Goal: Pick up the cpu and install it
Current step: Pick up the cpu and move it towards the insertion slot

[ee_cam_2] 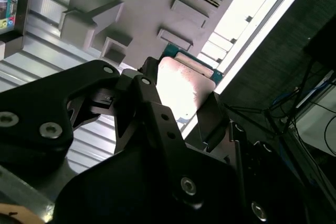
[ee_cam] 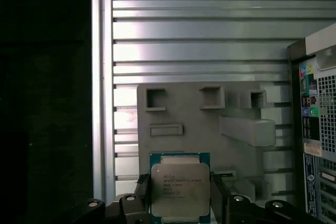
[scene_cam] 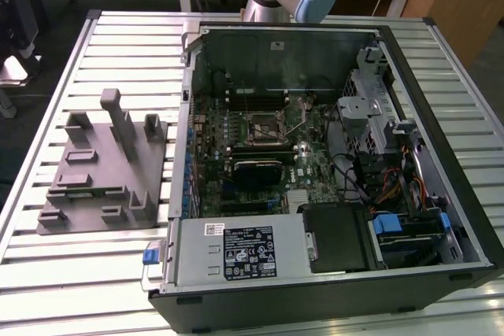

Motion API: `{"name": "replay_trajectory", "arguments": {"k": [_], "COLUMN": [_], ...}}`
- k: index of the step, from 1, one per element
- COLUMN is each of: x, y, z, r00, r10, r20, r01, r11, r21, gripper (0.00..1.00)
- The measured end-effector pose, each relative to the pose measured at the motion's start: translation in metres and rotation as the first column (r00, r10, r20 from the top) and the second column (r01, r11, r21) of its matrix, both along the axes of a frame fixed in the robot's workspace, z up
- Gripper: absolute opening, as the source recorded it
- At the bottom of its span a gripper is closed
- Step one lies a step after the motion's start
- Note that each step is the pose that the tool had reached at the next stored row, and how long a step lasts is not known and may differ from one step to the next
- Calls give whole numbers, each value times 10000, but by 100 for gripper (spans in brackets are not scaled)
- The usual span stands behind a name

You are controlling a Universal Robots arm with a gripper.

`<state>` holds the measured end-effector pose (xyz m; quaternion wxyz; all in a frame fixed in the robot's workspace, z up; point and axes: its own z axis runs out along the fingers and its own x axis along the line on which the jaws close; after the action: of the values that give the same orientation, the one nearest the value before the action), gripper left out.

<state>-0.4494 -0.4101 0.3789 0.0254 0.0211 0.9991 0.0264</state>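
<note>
Cut off: cpu (ee_cam: 180,195) (between fingers (ee_cam: 218,198)).

Grey fixture (scene_cam: 87,186) with upright posts lies on slatted metal table (scene_cam: 71,273), just beside open case (scene_cam: 331,300), toward the exterior view's left. Inside case: motherboard (scene_cam: 311,167), silver power supply (scene_cam: 236,253), metal drive cage (scene_cam: 378,116).

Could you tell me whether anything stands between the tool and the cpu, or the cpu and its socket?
Nothing visible does. The tool is shut on the cpu, over the grey fixture. In the exterior view the case lies open and the socket looks uncovered.
</note>
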Motion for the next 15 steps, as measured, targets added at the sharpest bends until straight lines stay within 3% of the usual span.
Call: {"name": "replay_trajectory", "arguments": {"k": [8, 15], "x": [18, 164], "y": [1, 0], "z": [9, 8], "r00": [10000, 10000], "r10": [-1, 0], "r20": [2, 3], "r01": [1, 0], "r11": [10000, 10000], "r21": [-1, 0], "gripper": [54, 54]}}
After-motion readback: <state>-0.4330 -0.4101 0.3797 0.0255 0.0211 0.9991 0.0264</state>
